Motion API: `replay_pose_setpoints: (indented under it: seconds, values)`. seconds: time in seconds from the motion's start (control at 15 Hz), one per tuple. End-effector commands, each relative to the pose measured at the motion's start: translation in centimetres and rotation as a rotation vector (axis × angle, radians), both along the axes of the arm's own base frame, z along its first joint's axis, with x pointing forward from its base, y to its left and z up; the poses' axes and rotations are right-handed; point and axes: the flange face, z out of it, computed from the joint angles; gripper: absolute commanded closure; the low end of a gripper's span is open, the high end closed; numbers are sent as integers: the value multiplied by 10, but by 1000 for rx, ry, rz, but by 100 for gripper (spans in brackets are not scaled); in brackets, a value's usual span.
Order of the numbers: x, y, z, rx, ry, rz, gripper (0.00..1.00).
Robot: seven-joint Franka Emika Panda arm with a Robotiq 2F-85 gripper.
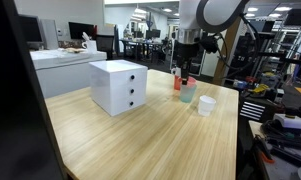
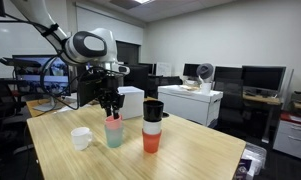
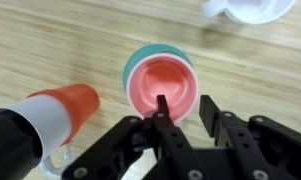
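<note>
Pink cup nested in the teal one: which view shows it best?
The wrist view: it looks straight down into the pink cup, showing its inside and the rim of the teal cup around it. In both exterior views it is small, seen side-on below the gripper.

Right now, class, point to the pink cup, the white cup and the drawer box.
pink cup [image 3: 162,82], wrist view, on its inside bottom.
white cup [image 2: 81,138], in an exterior view, on its side wall.
drawer box [image 1: 135,91], in an exterior view, on its drawer front.
</note>
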Motion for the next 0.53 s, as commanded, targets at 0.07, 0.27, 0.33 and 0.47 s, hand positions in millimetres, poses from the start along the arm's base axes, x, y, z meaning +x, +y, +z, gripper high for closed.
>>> replay_pose_setpoints:
  seconds: [0.07, 0.27, 0.33, 0.47]
  values:
    - [-5, -2, 10, 1, -17, -4, 100]
    - [-6, -2, 12, 2, -16, -11, 98]
    - [-7, -2, 14, 3, -17, -12, 95]
    - [-8, 0, 24, 10, -35, -12, 95]
